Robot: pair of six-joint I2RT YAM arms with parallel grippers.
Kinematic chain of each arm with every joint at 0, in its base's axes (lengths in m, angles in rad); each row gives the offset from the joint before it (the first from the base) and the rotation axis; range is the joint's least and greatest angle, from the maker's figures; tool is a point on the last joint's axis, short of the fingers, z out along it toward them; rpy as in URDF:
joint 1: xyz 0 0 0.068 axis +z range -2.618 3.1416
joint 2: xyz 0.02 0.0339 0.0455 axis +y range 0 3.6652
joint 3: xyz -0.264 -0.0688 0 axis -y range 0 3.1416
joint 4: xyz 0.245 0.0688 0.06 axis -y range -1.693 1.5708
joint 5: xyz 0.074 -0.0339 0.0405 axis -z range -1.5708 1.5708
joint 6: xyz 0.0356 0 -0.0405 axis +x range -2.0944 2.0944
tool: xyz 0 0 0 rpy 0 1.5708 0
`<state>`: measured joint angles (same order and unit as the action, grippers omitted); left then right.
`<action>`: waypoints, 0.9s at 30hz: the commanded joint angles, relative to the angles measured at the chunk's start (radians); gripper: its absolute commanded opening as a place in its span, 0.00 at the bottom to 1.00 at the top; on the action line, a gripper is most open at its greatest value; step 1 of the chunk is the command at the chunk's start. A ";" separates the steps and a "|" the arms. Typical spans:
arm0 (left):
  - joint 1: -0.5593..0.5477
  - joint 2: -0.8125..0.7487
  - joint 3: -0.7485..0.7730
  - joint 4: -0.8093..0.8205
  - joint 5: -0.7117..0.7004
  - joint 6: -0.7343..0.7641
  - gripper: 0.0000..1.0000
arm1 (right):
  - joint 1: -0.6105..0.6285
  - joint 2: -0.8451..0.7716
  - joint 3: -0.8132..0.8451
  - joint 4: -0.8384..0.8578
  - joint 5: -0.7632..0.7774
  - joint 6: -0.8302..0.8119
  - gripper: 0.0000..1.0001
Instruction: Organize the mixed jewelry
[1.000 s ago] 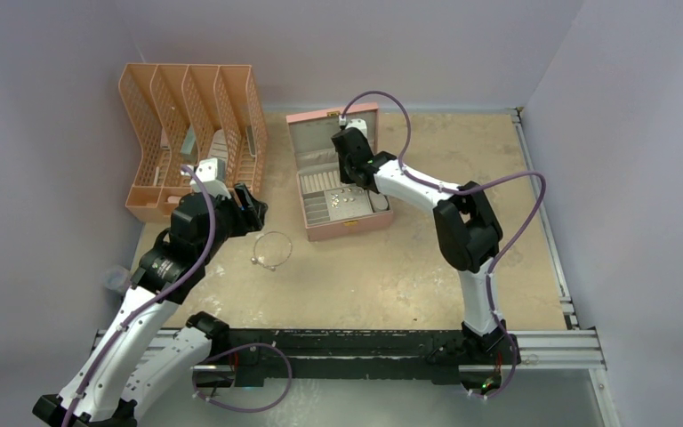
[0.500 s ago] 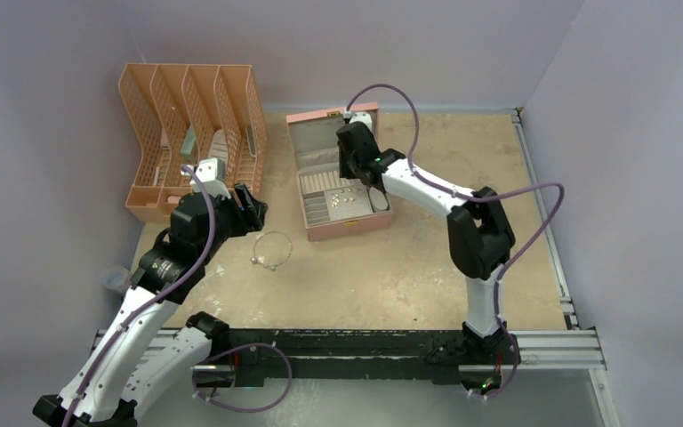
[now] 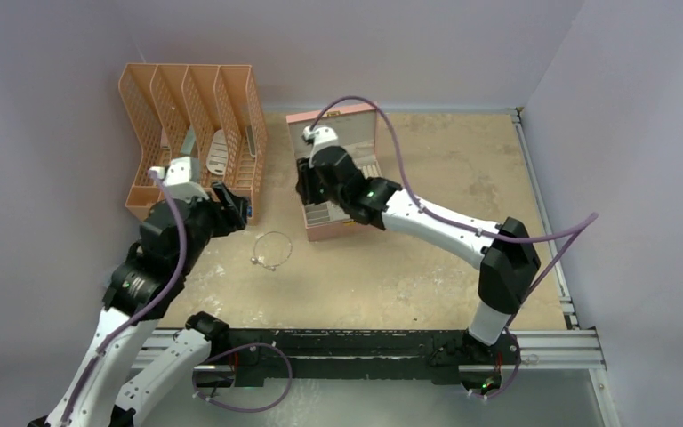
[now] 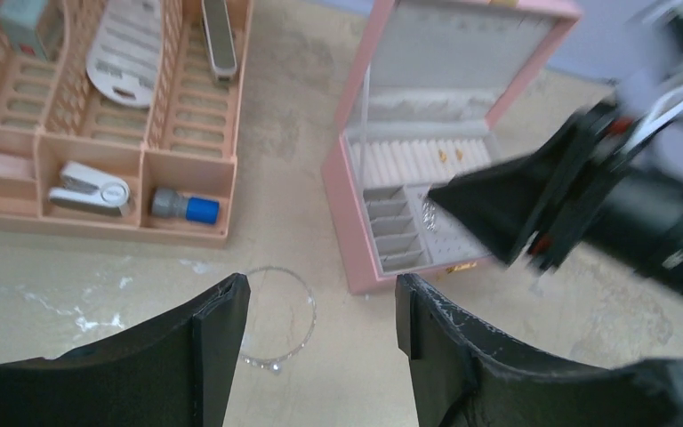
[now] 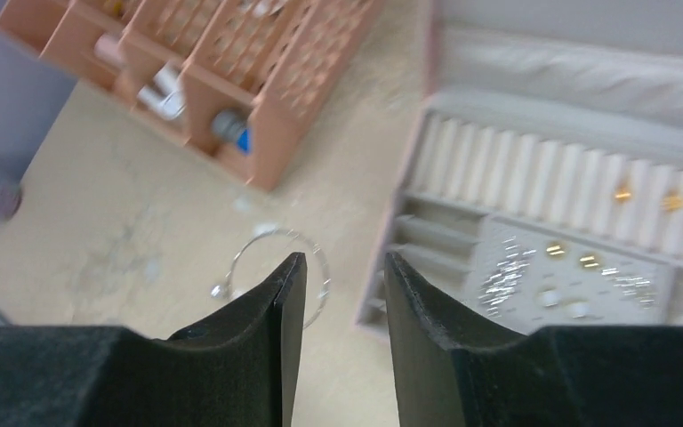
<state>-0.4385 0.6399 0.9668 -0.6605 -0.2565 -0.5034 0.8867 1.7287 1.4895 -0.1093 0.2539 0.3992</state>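
Silver loop [image 3: 272,249] lies near organizer [image 3: 191,133] and pink box [image 3: 331,230].

Open tabletop [image 3: 391,276] surrounds the silver loop [image 3: 255,258]; peach organizer [image 3: 187,116] and pink box [image 3: 329,233] flank it.

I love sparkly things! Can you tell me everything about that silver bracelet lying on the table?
The silver bracelet is a thin, shiny wire loop, roughly round, and it looks like metal. A few small charms or beads sit together along one part of it; they are too small to make out. It lies flat on the sandy-coloured table, in the open space between the orange desk organizer and the pink jewelry box, apart from both. Only the table touches it.
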 commanded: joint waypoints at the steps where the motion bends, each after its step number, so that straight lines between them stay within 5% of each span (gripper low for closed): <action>1: 0.007 -0.056 0.139 -0.035 -0.048 0.069 0.62 | 0.113 0.026 0.015 0.025 0.006 -0.007 0.41; 9: 0.007 -0.090 0.236 -0.166 -0.023 0.037 0.62 | 0.292 0.324 0.233 -0.118 0.054 0.055 0.40; 17: 0.007 -0.147 0.258 -0.197 -0.029 0.045 0.62 | 0.310 0.476 0.330 -0.153 -0.042 0.139 0.16; 27: 0.007 -0.162 0.217 -0.199 -0.026 0.039 0.62 | 0.310 0.586 0.402 -0.217 -0.004 0.148 0.18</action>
<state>-0.4385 0.4828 1.1908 -0.8631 -0.2764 -0.4759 1.1984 2.2959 1.8416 -0.2932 0.2260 0.5350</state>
